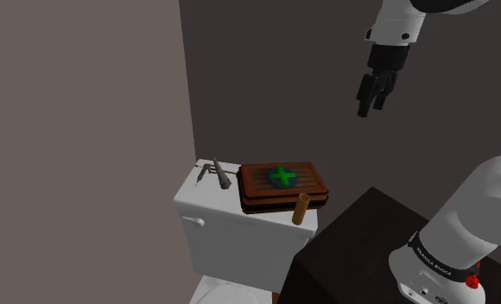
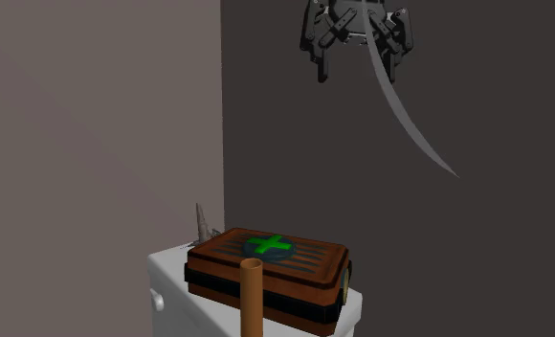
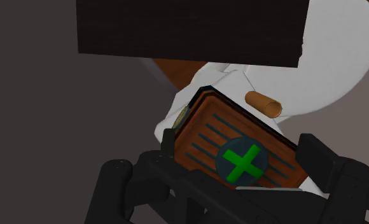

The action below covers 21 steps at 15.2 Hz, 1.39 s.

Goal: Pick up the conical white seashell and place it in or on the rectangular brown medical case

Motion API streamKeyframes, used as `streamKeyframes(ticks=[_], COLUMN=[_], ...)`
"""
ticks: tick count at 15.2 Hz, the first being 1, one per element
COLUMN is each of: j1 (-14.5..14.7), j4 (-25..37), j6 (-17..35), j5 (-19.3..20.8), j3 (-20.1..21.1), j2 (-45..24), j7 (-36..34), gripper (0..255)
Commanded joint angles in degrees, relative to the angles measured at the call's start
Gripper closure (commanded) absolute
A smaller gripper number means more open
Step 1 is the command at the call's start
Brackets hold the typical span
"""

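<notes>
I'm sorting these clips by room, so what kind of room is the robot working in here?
Most likely a bathroom. The brown case lies on top of a white toilet tank with a flush handle on its front, and the rim of the bowl shows just below it.

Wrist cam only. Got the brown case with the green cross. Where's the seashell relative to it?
Observer: The grey conical shell sits on the toilet tank lid, just off the end of the case toward the shoulder view's left.
Operator: Touching the case?
Observer: Cannot tell. In the second exterior view its tip points up from behind the case's far corner.
Operator: How high am I?
Observer: The gripper hangs open well above the tank lid, up and toward the shoulder view's right of the case.
</notes>
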State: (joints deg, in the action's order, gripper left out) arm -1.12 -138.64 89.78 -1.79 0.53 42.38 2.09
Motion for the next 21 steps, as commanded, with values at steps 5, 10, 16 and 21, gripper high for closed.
streamKeyframes(ticks=[5,10,16,21], j1=[1.89,4.17,6.45,7.89], j4=[-2.51,-3.91,-3.00,-0.20], j6=[9.42,21.06,34.23,44.03], j5=[-1.00,-1.95,-2.29,-1.31], j3=[1.54,3.58,6.24,8.59], j2=[-4.18,-10.98,-20.93,-30.12], j7=[1.08,2.38,3.66,4.10], gripper=[0,0,0,0])
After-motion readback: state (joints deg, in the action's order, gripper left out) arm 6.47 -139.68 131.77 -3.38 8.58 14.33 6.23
